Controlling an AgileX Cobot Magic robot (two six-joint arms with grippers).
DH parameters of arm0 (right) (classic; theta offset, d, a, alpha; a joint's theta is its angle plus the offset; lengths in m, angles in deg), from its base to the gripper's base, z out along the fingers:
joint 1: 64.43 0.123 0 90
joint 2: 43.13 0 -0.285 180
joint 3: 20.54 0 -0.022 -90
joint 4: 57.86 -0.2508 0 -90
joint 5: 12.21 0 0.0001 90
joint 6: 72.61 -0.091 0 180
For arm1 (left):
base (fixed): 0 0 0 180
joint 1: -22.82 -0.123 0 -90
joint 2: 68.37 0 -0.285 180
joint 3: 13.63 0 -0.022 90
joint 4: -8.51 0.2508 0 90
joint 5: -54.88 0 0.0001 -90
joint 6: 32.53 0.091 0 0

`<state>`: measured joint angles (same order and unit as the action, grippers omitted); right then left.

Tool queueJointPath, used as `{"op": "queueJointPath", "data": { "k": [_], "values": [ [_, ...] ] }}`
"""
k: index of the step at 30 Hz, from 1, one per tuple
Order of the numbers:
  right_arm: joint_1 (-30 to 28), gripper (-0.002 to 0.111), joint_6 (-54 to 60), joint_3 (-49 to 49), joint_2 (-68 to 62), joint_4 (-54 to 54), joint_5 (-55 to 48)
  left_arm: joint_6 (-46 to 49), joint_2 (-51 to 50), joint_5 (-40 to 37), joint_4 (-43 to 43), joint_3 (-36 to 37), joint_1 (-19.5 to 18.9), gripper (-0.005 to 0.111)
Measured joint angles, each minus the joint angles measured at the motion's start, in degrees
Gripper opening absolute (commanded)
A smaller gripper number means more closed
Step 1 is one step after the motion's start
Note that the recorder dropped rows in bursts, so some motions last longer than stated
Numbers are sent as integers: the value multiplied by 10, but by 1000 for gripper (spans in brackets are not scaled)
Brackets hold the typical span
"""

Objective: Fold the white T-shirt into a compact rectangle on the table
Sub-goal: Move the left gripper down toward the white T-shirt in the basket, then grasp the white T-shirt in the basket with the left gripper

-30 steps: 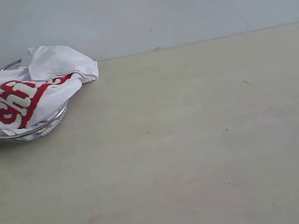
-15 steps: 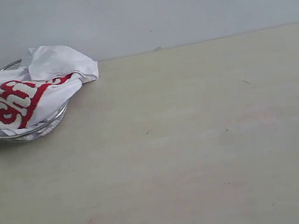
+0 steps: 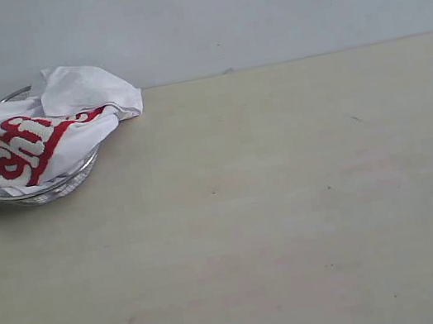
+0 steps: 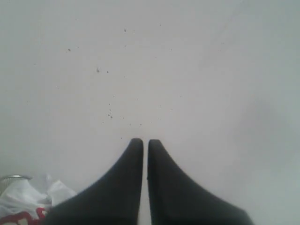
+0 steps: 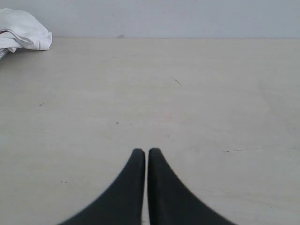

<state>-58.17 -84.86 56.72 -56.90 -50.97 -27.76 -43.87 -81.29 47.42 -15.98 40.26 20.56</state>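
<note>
The white T-shirt (image 3: 43, 129) lies crumpled at the far left of the table (image 3: 290, 199), its red band with white lettering facing up, draped over a wire-mesh bowl. A corner of it shows in the left wrist view (image 4: 23, 204) and the right wrist view (image 5: 23, 30). My left gripper (image 4: 141, 140) is shut, with nothing between its dark fingers, above bare tabletop. My right gripper (image 5: 143, 151) is shut and empty too, well away from the shirt. Neither arm appears in the exterior view.
A wire-mesh metal bowl (image 3: 61, 186) holds the shirt near the table's back left; its rim peeks out (image 4: 14, 177) in the left wrist view. A pale wall (image 3: 256, 4) runs along the table's far edge.
</note>
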Motion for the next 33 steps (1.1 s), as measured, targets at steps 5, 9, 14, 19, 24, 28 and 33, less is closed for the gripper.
{"op": "queueJointPath", "data": {
  "k": [5,9,14,19,24,28,33],
  "values": [
    [0,0,0,0,0,0,0,83,-157,-43,-2,-137,0,4],
    [0,0,0,0,0,0,0,158,-315,-116,-3,-275,0,4],
    [0,0,0,0,0,0,0,197,-499,-197,-4,-400,0,4],
    [0,0,0,0,0,0,0,241,-649,-219,-6,-444,-22,4],
    [0,0,0,0,0,0,0,374,-747,-228,-105,-460,-110,4],
    [0,0,0,0,0,0,0,599,-828,-291,-319,-472,-183,4],
    [0,0,0,0,0,0,0,793,-935,-357,-462,-494,-225,4]
  ]
}}
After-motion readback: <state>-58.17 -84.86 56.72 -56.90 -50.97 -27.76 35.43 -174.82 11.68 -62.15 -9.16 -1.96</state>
